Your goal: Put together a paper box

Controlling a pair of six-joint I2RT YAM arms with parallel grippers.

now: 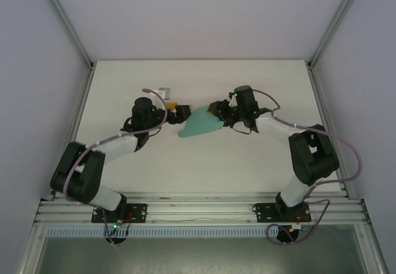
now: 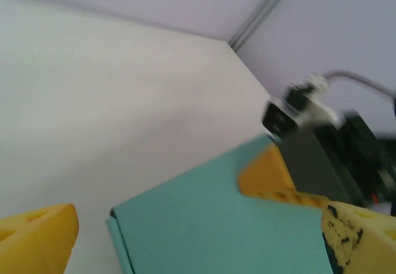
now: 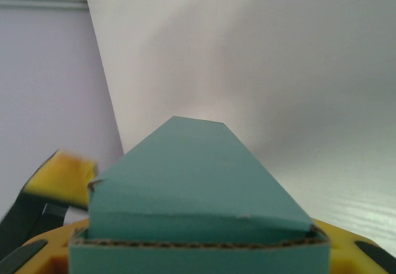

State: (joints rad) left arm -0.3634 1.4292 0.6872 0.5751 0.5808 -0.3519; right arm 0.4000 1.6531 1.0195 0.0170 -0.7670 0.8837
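White table [image 1: 247, 169]: both arms bent inward; right fingers [image 3: 340, 243] clamp paper box [image 1: 199, 125], left fingers [image 2: 37, 237] spread apart.

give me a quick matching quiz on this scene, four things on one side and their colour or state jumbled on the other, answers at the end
Things:
1. paper box
2. left tool
3. right tool
4. table

Colour or state:
A. white surface under both arms
B. jaws apart, gripping nothing
C. teal-green card, between the two tools
D. closed on the card

Pairs: 1-C, 2-B, 3-D, 4-A
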